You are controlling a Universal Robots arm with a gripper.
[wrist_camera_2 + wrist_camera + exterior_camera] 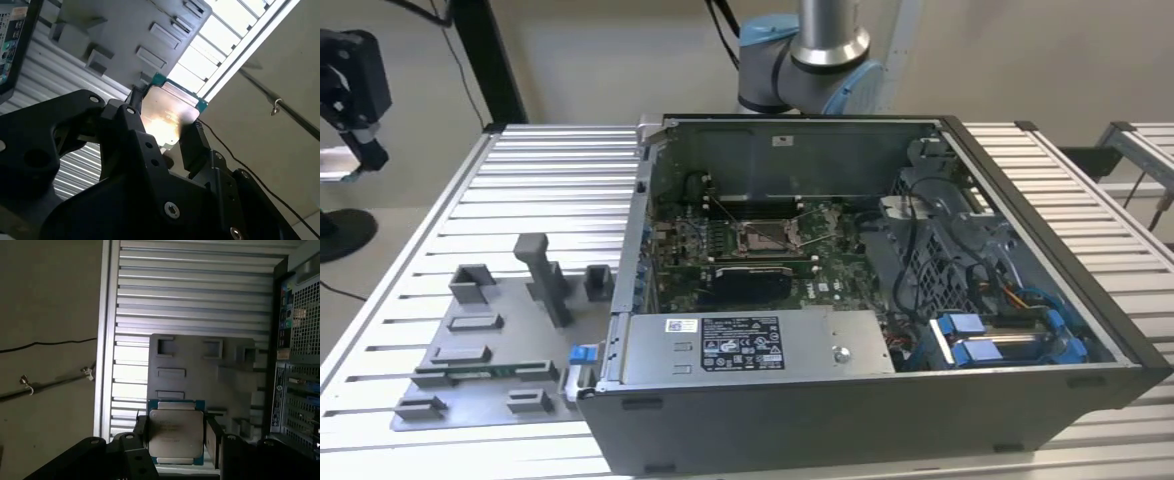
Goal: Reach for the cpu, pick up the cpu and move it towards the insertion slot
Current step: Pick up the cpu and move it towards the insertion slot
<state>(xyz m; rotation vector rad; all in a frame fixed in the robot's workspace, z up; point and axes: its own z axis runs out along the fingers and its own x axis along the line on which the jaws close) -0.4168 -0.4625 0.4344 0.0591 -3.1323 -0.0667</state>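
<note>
The cpu (176, 432), a flat square chip with a silvery face and green-blue edge, sits between the black fingers (213, 440) of my gripper (176, 439), which is shut on it. In the second wrist view the same cpu (167, 117) shines between the fingers of the gripper (165, 129). It hangs above the grey fixture plate (200, 365) and the ribbed table. In the exterior view the gripper (354, 110) is high at the far left, well away from the case. The insertion slot (763, 235), a shiny square frame with a dark centre, lies on the green board inside the open computer case (854, 400).
The grey fixture plate (494, 340) with upright blocks lies on the slatted table (547, 180) on the exterior view's left of the case. The case walls rise around the board. A black panel (747, 283) sits just in front of the slot. Cables and blue drive parts (987, 335) crowd the case's right side.
</note>
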